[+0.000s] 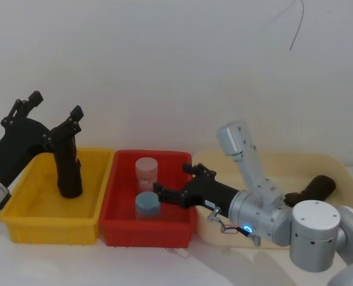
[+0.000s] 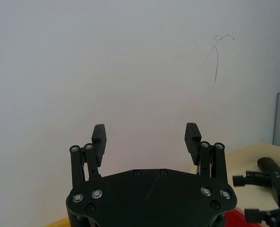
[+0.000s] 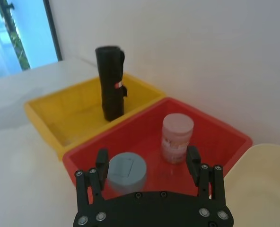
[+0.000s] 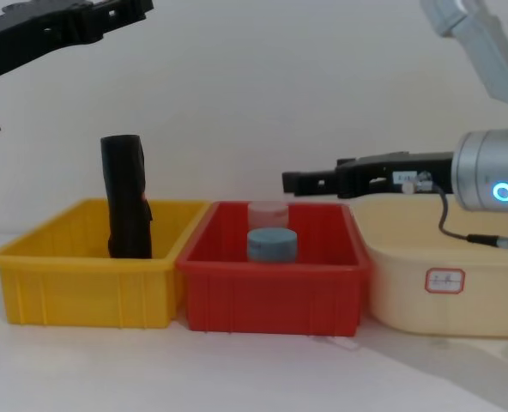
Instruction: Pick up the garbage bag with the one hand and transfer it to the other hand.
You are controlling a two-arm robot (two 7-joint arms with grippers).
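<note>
Taking the red bin as the landmark: to its left, touching side to side, sits a yellow bin, and the garbage bag stands upright in that bin's far part, a small red-and-white sticker on its side in the right wrist view. The left gripper hangs above the yellow bin, higher than the bag's top and clear of it, its fingers spread wide with nothing between them. Inside the red bin stand a blue-lidded jar near the front and a pale pink jar behind it. The right gripper reaches in over the red bin's right rim, above the jars, open and empty. Right of the red bin lies a cream tray holding a dark object.
</note>
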